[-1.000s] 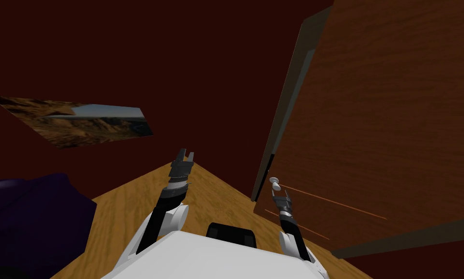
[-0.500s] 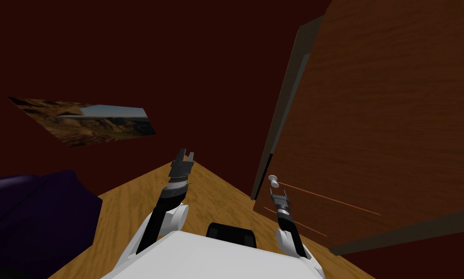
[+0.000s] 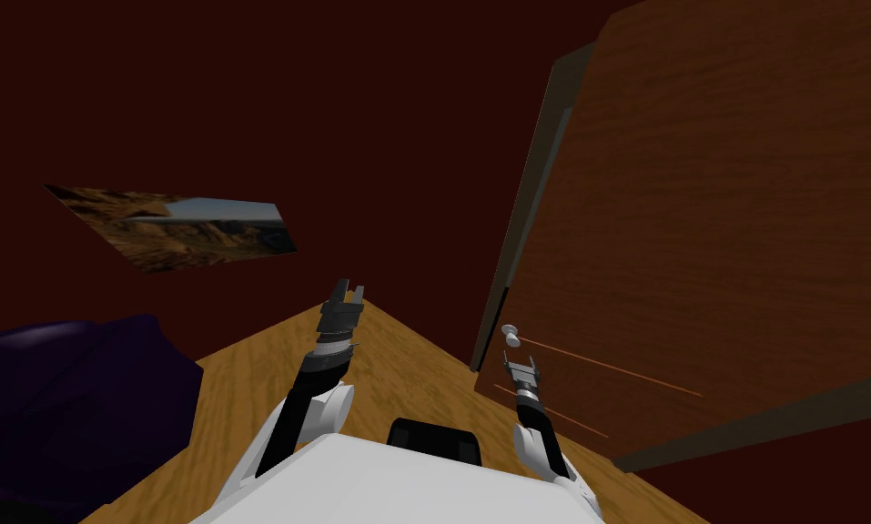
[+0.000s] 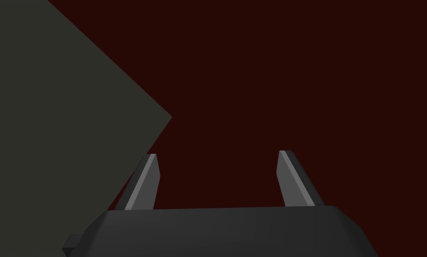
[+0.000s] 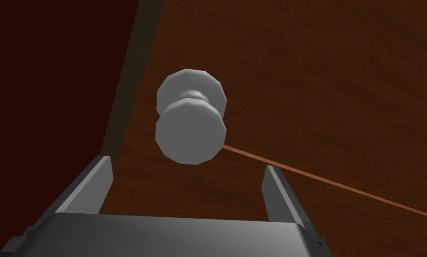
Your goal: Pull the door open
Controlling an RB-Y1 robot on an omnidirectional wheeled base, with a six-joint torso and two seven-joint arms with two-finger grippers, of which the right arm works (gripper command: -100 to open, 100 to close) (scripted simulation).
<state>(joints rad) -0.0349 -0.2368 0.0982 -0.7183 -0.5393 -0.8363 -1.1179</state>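
Right claw (image 5: 186, 163) gapes just short of grey knob (image 5: 191, 122) on door (image 5: 319, 67)

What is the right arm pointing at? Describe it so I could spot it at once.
Start at the big brown wooden door on the right. Near its edge by the dark frame, just ahead of the open right gripper, sits a small knob. It is the only pale grey, round thing on that brown surface.
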